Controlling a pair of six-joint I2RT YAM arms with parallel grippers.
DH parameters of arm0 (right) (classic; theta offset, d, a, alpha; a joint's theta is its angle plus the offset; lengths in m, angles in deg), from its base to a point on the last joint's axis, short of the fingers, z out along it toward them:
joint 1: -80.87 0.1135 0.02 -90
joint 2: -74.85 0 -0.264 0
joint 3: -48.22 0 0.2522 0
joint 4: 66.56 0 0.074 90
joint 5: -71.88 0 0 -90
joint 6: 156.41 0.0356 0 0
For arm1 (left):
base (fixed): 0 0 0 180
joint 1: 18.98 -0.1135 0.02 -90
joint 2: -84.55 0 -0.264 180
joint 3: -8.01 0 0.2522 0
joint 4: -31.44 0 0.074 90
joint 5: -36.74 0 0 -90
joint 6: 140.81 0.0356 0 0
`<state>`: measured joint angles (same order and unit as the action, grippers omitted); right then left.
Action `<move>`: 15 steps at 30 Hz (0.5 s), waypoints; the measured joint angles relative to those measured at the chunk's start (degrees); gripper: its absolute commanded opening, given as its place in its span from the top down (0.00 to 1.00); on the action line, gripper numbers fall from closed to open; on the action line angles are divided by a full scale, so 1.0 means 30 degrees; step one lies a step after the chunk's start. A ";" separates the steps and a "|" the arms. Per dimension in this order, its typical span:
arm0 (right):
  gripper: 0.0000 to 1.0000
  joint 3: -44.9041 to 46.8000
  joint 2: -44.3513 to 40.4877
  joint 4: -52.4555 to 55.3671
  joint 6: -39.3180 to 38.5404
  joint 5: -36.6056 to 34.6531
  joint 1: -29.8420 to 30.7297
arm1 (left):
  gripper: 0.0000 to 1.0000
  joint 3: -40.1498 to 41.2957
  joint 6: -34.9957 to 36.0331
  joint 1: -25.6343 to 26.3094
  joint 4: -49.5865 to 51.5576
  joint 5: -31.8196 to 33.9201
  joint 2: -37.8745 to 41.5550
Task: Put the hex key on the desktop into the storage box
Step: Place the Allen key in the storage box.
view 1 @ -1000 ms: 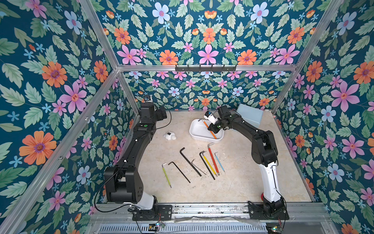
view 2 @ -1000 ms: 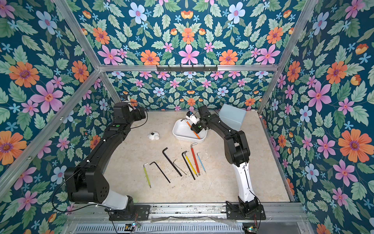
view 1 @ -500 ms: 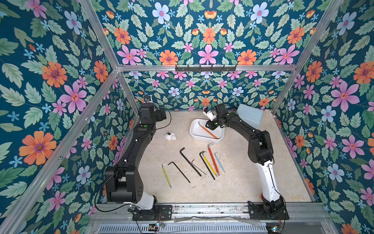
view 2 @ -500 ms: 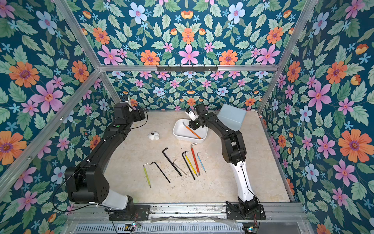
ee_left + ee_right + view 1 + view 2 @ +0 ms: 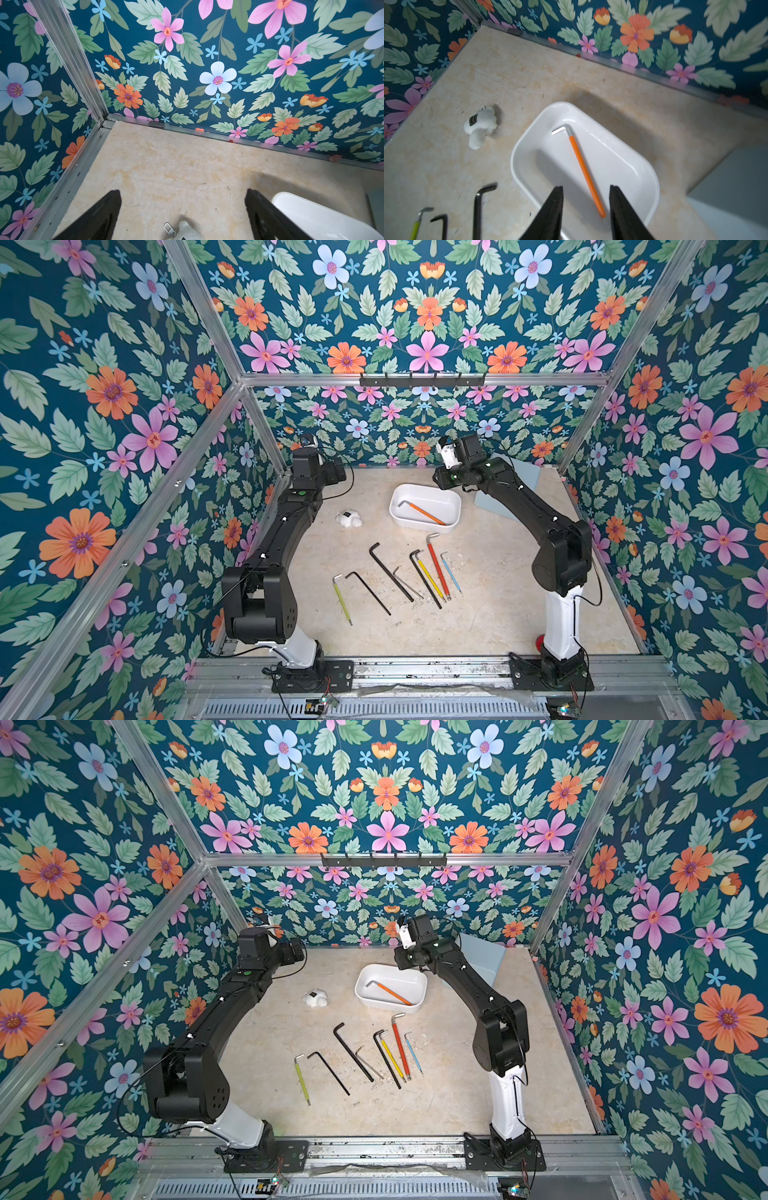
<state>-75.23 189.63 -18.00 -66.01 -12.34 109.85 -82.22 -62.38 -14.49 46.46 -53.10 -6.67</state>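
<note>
An orange-sleeved hex key [image 5: 583, 168] lies loose in the white storage box [image 5: 517, 149], which stands on the beige desktop [image 5: 498, 614] at the back middle. My right gripper [image 5: 586, 187] hovers above the box's near end, open and holding nothing. Its wrist [image 5: 453, 456] sits high at the box's back right corner. Several more hex keys lie in a row on the desktop, among them a red one [image 5: 437, 566], a long black one [image 5: 390, 570] and a yellow-green one [image 5: 342, 600]. My left gripper [image 5: 182, 191] is open wide and empty near the back left corner.
A small white plush keychain [image 5: 349, 518] lies left of the storage box [image 5: 419, 526], just below my left gripper in its wrist view. A taller pale blue box [image 5: 511, 485] stands behind my right arm. Flowered walls and aluminium rails close in the desktop.
My right gripper opened and let go of the orange hex key, which now lies in the storage box. The right wrist then rose and drew back. The left arm has moved a little.
</note>
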 measured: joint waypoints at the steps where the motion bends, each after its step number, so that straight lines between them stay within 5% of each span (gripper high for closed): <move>1: 0.58 0.0940 -0.0663 0.0342 0.0554 -0.0073 0.0204 | 0.01 0.0058 -0.0029 0.0000 -0.0117 -0.0153 0.0022; 10: 0.58 0.9916 -0.5814 0.0896 0.4612 -0.0809 0.2863 | 0.01 0.1967 -0.0721 0.0022 -0.0532 -0.2011 0.0539; 15: 0.60 1.2466 -0.6324 0.0561 0.6280 -0.0933 0.3497 | 0.01 0.3424 -0.1566 0.0131 -0.0474 -0.2076 0.1887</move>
<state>-37.84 170.66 -16.31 -47.17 -15.14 120.34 -71.95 -67.08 -14.10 45.04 -59.33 -1.01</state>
